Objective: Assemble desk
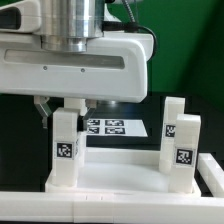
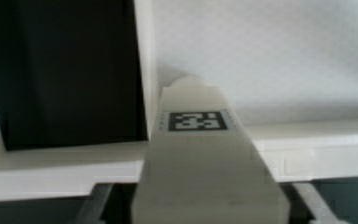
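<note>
The claw is closed partway on a leg at lower left of the exterior view. The leg stands upright, long axis vertical, directly under the claw, on the tabletop. Two more legs stand at right.

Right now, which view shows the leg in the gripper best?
The exterior view: the leg stands upright on the tabletop, the gripper closed on its top, tag visible, with three other legs for context. The wrist view shows the leg only foreshortened, tag clear.
</note>
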You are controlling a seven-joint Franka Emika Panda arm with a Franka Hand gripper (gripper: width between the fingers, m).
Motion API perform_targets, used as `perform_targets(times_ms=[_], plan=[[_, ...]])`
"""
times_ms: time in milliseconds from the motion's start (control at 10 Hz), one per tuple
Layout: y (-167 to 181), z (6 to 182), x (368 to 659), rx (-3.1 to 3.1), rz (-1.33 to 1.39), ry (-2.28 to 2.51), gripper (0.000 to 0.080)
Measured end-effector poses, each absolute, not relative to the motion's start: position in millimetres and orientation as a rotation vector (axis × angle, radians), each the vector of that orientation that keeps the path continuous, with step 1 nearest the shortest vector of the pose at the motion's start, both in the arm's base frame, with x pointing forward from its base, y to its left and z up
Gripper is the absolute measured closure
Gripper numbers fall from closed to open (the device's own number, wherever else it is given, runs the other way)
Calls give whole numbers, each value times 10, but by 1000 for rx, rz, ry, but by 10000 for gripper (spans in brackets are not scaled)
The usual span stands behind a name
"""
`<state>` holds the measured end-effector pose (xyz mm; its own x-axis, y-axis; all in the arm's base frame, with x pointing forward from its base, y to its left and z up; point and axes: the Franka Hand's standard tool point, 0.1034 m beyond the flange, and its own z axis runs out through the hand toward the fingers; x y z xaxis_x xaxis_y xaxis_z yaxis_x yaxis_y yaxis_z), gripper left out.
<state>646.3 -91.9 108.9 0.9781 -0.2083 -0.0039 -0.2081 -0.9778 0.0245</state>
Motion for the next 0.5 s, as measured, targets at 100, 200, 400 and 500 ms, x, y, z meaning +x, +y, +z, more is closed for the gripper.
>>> perform_targets(times_ms=[100, 200, 400, 500], plan=[[-908, 1071, 6427, 3093, -31, -471, 509], [-905, 1068, 6401, 3084, -43, -570, 508], [-892, 1066, 6359, 3062, -64, -710, 502], [-883, 1066, 6355, 3051, -68, -745, 499]])
